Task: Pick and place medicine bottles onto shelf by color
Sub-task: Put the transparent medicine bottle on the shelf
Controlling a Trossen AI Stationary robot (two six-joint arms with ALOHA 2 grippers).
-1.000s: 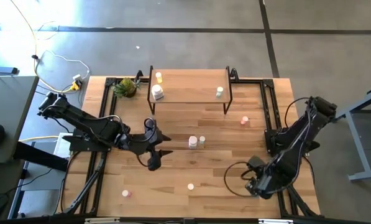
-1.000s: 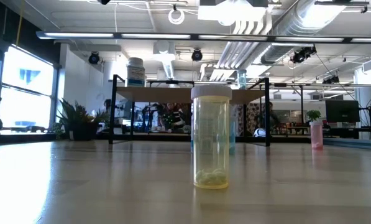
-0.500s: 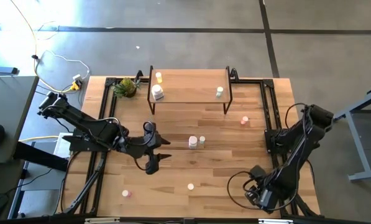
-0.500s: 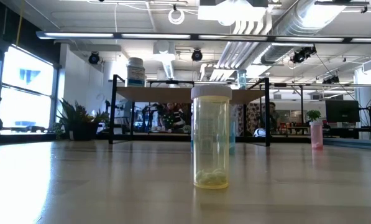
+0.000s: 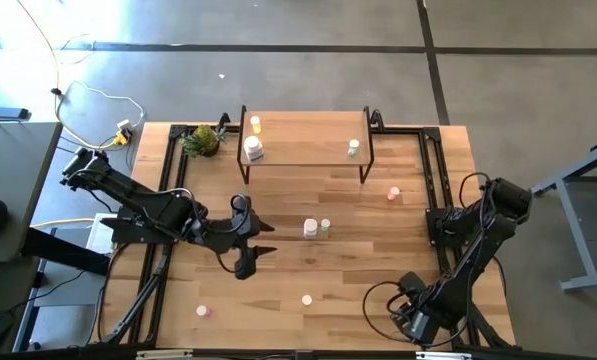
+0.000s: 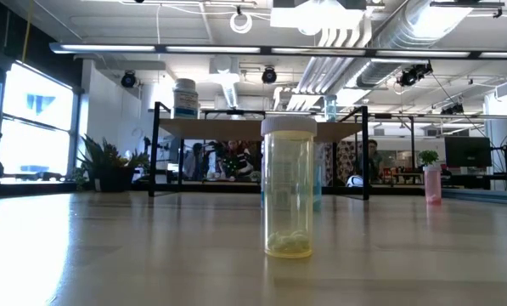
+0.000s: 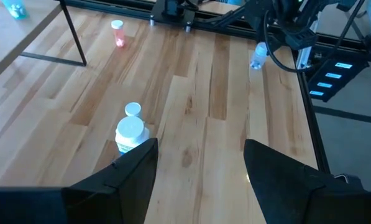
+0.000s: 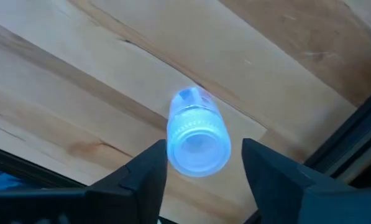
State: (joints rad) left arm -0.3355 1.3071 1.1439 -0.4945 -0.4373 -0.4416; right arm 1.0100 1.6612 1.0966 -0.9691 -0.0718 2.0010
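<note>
The shelf (image 5: 308,140) is set at the far edge of the worktop (image 5: 358,270), flanked by dark rails along both side edges. Three bottles are carried on it: a pale yellow bottle (image 5: 255,125) and a larger white bottle (image 5: 253,150) at its left end, and a small blue-green bottle (image 5: 353,148) at its right end. A leafy plant (image 5: 204,140) is seen just beside the shelf's left legs.

A wide stretch of wood lies between the shelf and the near edge. At mid-worktop a white-capped bottle (image 5: 310,229) and a small greenish bottle (image 5: 325,227) stand just beside each other. A pink bottle (image 5: 393,194) is found near the shelf's right leg, a yellow bottle (image 5: 306,299) and a second pink bottle (image 5: 203,311) near the front edge.

The left tool (image 5: 246,240) is held over the worktop left of the central pair, its fingers (image 7: 135,168) spread apart with nothing between them; the pair lies ahead of it, untouched.

The right tool (image 5: 415,318) is lowered at the near right corner, close to the rail. Its fingers (image 8: 145,171) are parted on either side of a clear bluish bottle (image 8: 197,132), which stands on the wood just ahead of them, not clamped.
</note>
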